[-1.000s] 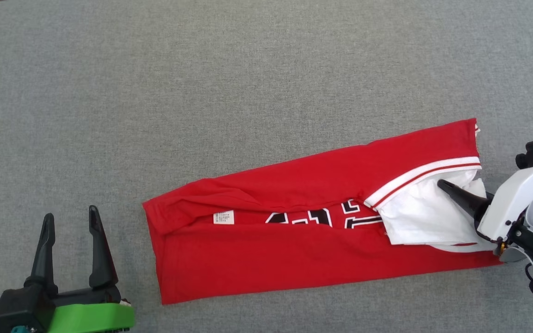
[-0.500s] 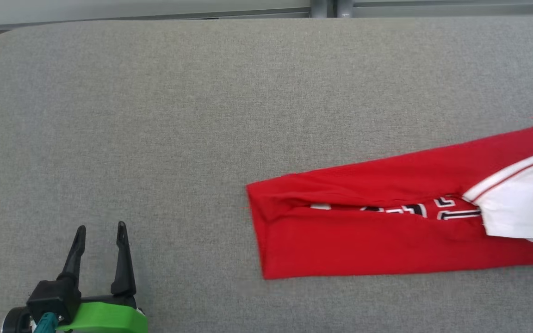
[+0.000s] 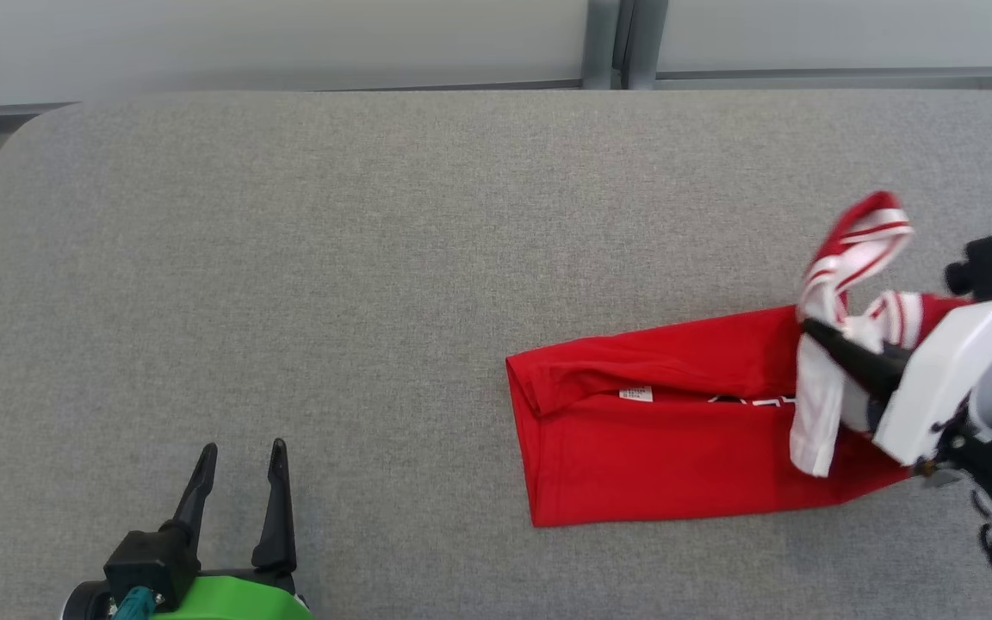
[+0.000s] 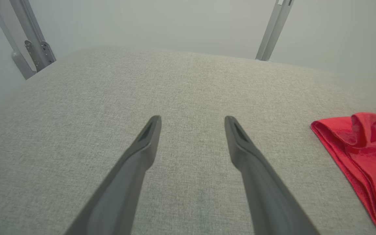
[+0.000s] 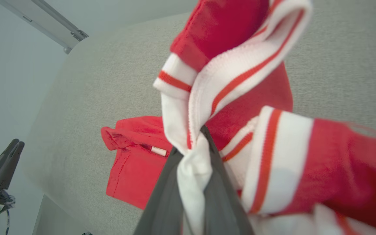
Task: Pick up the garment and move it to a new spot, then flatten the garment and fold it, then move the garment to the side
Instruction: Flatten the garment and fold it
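Observation:
The garment (image 3: pixel 668 430) is a red jersey with white, red-striped trim, folded lengthwise on the grey table at the right. My right gripper (image 3: pixel 815 331) is shut on its white trim end, which is bunched and lifted off the table (image 3: pixel 858 237). The right wrist view shows the white cloth (image 5: pixel 193 169) pinched between the two dark fingers, with the rest of the garment (image 5: pixel 132 173) lying below. My left gripper (image 3: pixel 242 456) stands open near the front left, empty, well clear of the garment's hem end (image 4: pixel 361 156).
The grey padded table (image 3: pixel 332 258) stretches wide to the left and back. Its far edge meets a pale wall with a metal post (image 3: pixel 612 43). The table's rounded left corner (image 3: pixel 22 138) is in sight.
My right gripper has closed on the white trim end and raised it off the table, bunching that end. The head camera has shifted, so the table's far edge now shows. The left gripper stays open.

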Controlling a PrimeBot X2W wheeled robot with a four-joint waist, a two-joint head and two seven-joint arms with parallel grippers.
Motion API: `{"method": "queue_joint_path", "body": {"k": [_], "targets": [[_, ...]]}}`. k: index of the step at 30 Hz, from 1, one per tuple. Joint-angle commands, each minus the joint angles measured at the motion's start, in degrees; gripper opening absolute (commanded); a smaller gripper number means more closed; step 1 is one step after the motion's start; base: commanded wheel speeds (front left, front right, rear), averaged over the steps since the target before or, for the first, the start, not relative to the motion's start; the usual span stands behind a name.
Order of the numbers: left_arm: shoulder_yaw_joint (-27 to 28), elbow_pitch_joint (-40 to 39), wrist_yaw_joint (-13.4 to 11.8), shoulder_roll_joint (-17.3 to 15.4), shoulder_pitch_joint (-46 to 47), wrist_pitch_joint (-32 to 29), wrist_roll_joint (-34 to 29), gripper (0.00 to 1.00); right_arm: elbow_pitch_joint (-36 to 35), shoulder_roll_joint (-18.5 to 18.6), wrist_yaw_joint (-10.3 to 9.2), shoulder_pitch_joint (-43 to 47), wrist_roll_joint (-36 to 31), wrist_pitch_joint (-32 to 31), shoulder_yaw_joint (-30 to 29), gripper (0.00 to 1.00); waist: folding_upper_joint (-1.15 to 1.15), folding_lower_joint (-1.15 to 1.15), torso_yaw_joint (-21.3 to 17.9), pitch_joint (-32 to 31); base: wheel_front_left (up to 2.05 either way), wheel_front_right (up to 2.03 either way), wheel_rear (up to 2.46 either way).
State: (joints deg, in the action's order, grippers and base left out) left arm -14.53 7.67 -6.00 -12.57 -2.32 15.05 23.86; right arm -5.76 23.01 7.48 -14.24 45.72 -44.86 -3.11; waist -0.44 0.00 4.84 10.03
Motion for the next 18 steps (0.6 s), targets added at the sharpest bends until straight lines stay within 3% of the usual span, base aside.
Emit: {"method": "queue_joint_path", "body": {"k": [1, 9, 18], "targets": [[0.4, 0.4, 1.1, 0.4, -0.2, 0.1, -1.2, 1.00, -0.9, -2.2, 0.02, 1.5, -0.9, 1.5, 4.1, 0.00, 0.44, 0.00, 0.2, -1.3, 0.00, 0.00, 0.00], [0.7, 2.5, 4.6, 2.1, 1.5, 0.1, -4.1, 1.00, 7.5, -10.0, 0.02, 1.9, -5.6, 10.3, 16.5, 0.00, 0.44, 0.00, 2.4, -1.7, 0.00, 0.00, 0.00], [1.2, 4.4, 6.5, 4.1, 1.9, 0.1, -6.1, 1.00, 19.3, -15.9, 0.02, -3.2, -10.8, 18.0, 23.1, 0.00, 0.44, 0.00, 3.9, -2.2, 0.00, 0.00, 0.00]]}}
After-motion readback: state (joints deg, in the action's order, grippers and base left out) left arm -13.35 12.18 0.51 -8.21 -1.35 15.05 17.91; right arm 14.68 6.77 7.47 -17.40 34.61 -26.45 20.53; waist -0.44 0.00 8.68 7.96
